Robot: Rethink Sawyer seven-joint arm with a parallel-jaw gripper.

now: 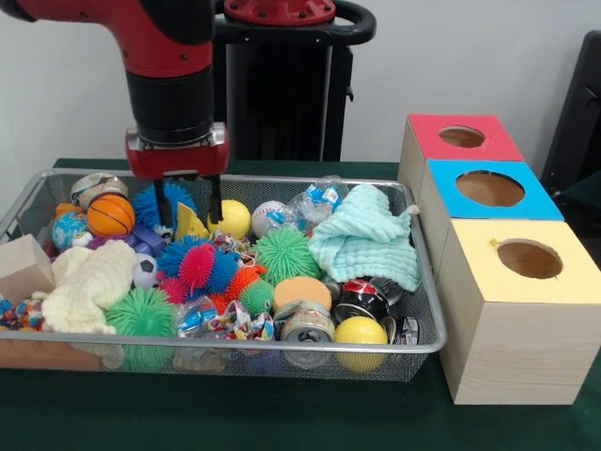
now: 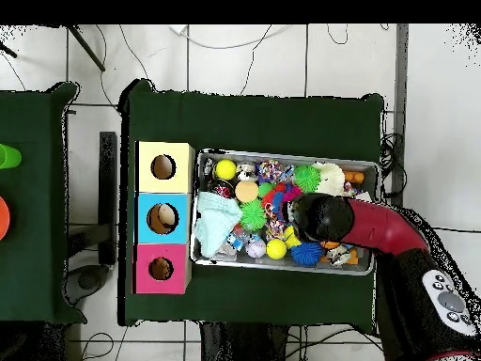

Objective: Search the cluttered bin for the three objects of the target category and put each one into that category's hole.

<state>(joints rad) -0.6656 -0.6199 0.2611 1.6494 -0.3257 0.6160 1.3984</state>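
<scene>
Cloth (image 1: 235, 418), dark green, covers the table at the near edge. On it sits a wire bin (image 1: 225, 349) packed with clutter, and to its right a row of three wooden boxes, each with a round hole on top. Nearest is the yellow box (image 1: 526, 282); behind it the blue box (image 1: 488, 191); farthest the red box (image 1: 462, 138).

Along the bin's near wall lie a green spiky ball (image 1: 141, 315), crinkled wrappers (image 1: 221, 321), a can (image 1: 308, 326) and a yellow ball (image 1: 361, 331). At the left are a cream cloth (image 1: 86, 282) and a wooden block (image 1: 23, 265). Mid-bin holds an orange disc (image 1: 302, 292), a pink spiky ball (image 1: 196, 265) and a second green spiky ball (image 1: 285, 252). A mint cloth (image 1: 366, 237) is bunched at the right.

Toward the far wall sit a basketball (image 1: 111, 214), a blue spiky ball (image 1: 161, 204), a second yellow ball (image 1: 232, 219) and a baseball (image 1: 268, 217).

The gripper (image 1: 188, 222) hangs over the far left part of the bin, its two fingers (image 1: 161, 207) set apart with a yellow wedge-shaped piece (image 1: 191, 224) between them; whether they press it cannot be made out. The overhead view shows the arm (image 2: 376, 226) reaching over the bin's end opposite the boxes.
</scene>
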